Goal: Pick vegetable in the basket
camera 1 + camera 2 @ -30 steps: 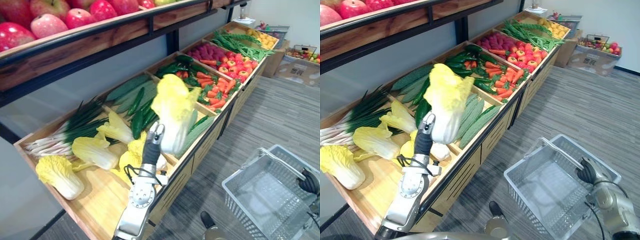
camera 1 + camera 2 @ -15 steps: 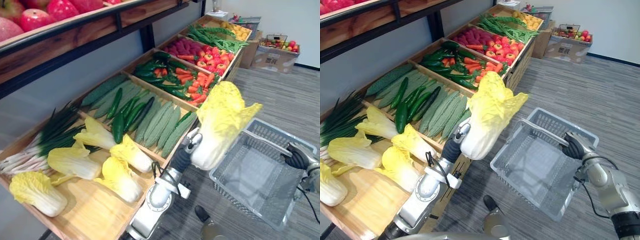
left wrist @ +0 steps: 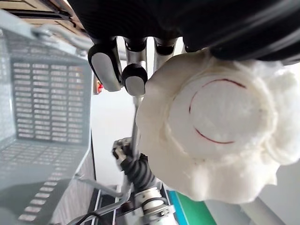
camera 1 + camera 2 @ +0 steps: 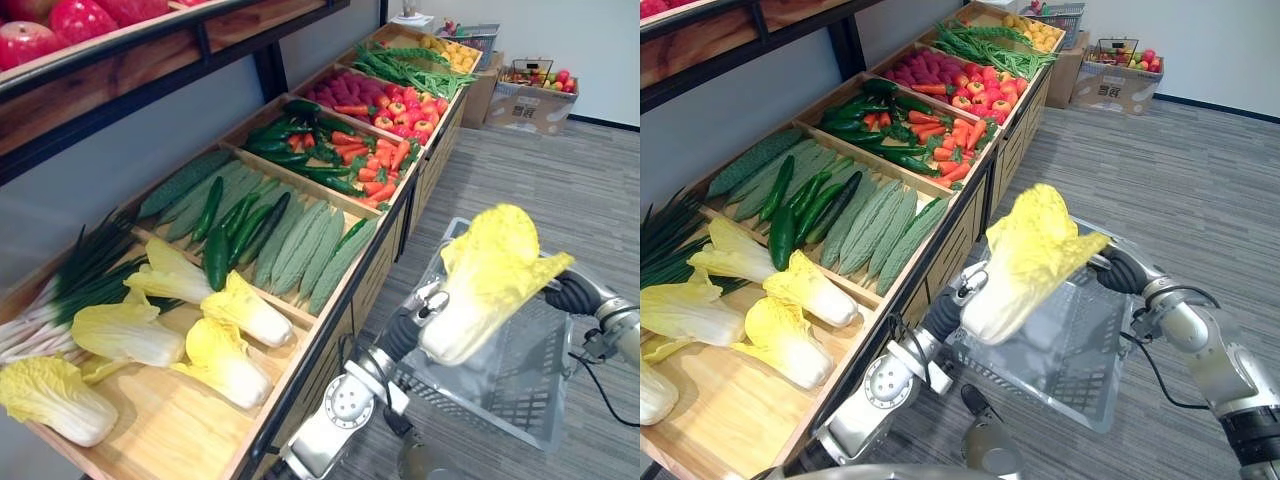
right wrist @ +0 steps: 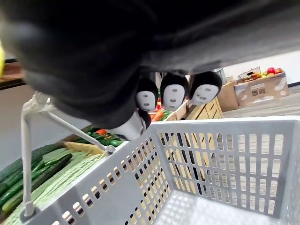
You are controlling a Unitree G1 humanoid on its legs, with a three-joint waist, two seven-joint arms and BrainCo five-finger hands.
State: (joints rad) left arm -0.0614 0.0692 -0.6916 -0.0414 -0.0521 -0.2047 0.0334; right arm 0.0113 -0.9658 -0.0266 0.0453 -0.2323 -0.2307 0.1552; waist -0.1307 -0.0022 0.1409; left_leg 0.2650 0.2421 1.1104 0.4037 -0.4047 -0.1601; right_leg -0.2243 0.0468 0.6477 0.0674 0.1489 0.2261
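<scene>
A yellow-leaved napa cabbage [image 4: 490,280] with a white base [image 3: 215,122] hangs over the grey plastic basket [image 4: 1070,350]. My left hand [image 4: 975,285] is shut on its lower end, and its fingers [image 3: 133,79] curl beside the base. The basket is held off the floor in front of the shelf. My right hand [image 4: 570,292] is shut on the basket's wire handle [image 5: 51,117] at its far side, with its fingers [image 5: 173,91] curled above the mesh wall [image 5: 225,154]. Inside the basket I see nothing.
A slanted wooden shelf [image 4: 330,330] runs along the left with more cabbages [image 4: 225,350], cucumbers [image 4: 215,250], bitter gourds [image 4: 310,250], peppers, carrots [image 4: 385,160] and tomatoes. Apples [image 4: 70,20] lie on the upper shelf. Cardboard boxes [image 4: 530,100] stand on the far grey floor.
My left hand has carried the cabbage to the right, off the shelf and over the basket. My right hand has raised the basket a little. The camera has turned too.
</scene>
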